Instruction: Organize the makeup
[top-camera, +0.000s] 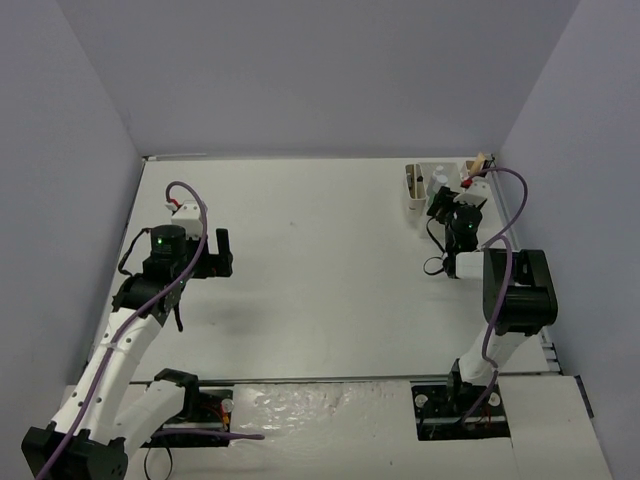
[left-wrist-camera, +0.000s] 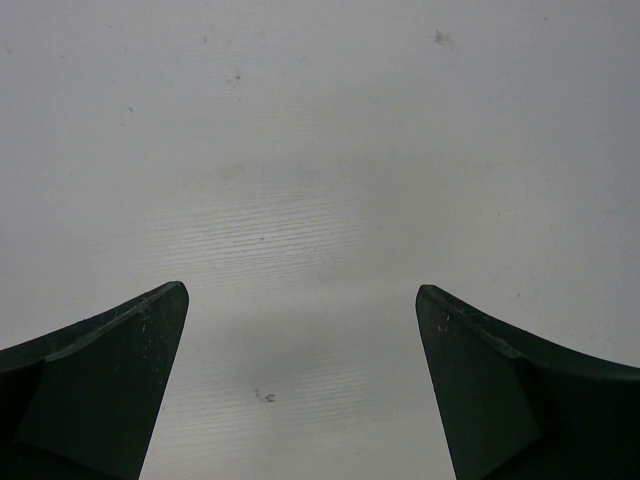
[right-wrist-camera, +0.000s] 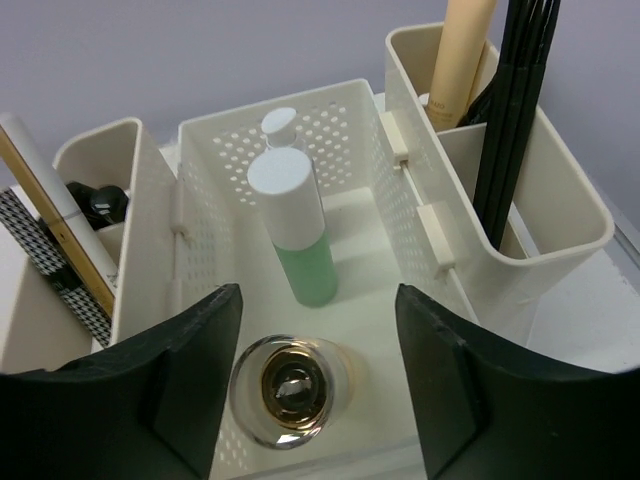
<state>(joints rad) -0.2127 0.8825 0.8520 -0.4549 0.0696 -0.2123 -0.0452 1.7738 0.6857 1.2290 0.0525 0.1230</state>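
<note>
Glass amber bottle (right-wrist-camera: 290, 392), lower centre, is looking slippery, breakable, best pinched round its sides; right fingers (right-wrist-camera: 470, 400) are standing spread beside it, left fingers (left-wrist-camera: 90, 380) gaping.

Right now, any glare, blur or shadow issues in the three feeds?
Top external: even light, but the white box is tiny and its contents are unresolved. Left wrist: faint shadow on the table under the open left gripper. Right wrist: green bottle sharp; amber bottle slightly soft, with glints on its rim.
</note>
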